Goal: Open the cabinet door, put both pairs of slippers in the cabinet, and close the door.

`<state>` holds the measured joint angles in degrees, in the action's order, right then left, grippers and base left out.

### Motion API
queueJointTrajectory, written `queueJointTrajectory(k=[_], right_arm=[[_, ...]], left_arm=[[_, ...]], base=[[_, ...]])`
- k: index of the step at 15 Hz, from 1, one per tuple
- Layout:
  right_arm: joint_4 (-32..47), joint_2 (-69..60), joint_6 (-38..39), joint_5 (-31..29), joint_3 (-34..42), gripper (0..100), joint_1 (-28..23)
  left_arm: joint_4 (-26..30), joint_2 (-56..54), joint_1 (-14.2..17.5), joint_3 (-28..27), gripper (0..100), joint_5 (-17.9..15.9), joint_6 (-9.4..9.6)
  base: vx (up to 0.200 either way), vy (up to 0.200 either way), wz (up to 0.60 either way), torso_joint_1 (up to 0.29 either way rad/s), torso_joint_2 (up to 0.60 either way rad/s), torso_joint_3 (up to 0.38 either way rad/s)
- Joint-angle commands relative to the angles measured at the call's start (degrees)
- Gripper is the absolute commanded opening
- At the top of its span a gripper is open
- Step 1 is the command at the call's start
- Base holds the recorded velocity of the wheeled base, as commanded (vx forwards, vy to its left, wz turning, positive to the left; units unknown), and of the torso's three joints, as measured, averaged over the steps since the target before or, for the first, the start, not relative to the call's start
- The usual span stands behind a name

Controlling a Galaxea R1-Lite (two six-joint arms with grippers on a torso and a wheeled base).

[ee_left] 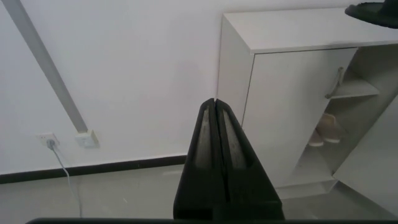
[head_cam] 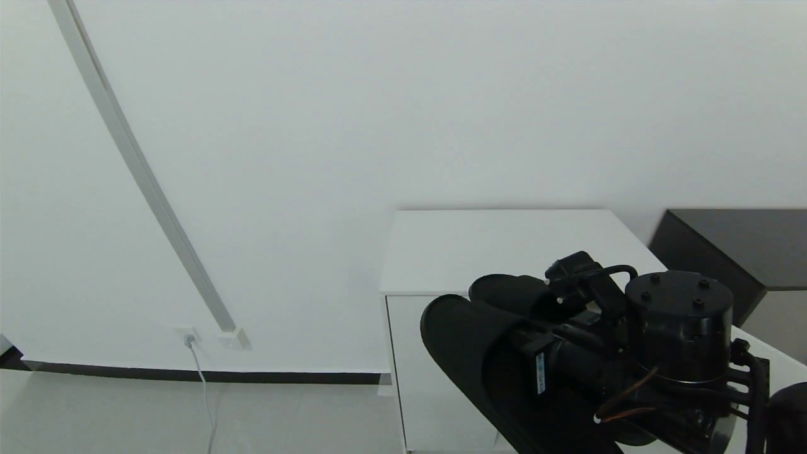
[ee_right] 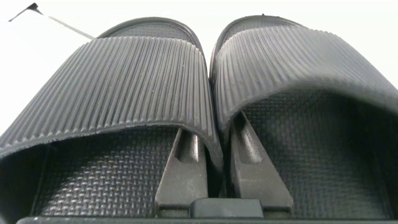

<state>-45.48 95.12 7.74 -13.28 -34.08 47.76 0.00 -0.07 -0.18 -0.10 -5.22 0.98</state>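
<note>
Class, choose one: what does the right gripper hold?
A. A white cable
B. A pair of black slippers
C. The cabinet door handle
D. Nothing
B: the right gripper is shut on the two black slippers, clamping their inner sides together, with its fingers reaching under the ribbed straps.

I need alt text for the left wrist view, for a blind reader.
The left gripper, shut and empty, faces a white cabinet open on one side. Light slippers lie inside it; the edge of the black slippers shows above the cabinet.
</note>
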Motion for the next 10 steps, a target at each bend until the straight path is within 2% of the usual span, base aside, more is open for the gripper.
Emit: queueJointTrajectory(k=[1, 10], right_arm=[[0.0, 0.3, 0.0, 0.0, 0.2, 0, 0.2], [0.0, 1.4, -0.2, -0.2, 0.2, 0, 0.3]], left_arm=[[0.0, 0.1, 0.0, 0.0, 0, 0.0, 0.08], [0.0, 0.1, 0.0, 0.0, 0, 0.0, -0.01]], base=[[0.000, 0.000, 0.00, 0.000, 0.00, 0.000], [0.000, 0.000, 0.00, 0.000, 0.00, 0.000]])
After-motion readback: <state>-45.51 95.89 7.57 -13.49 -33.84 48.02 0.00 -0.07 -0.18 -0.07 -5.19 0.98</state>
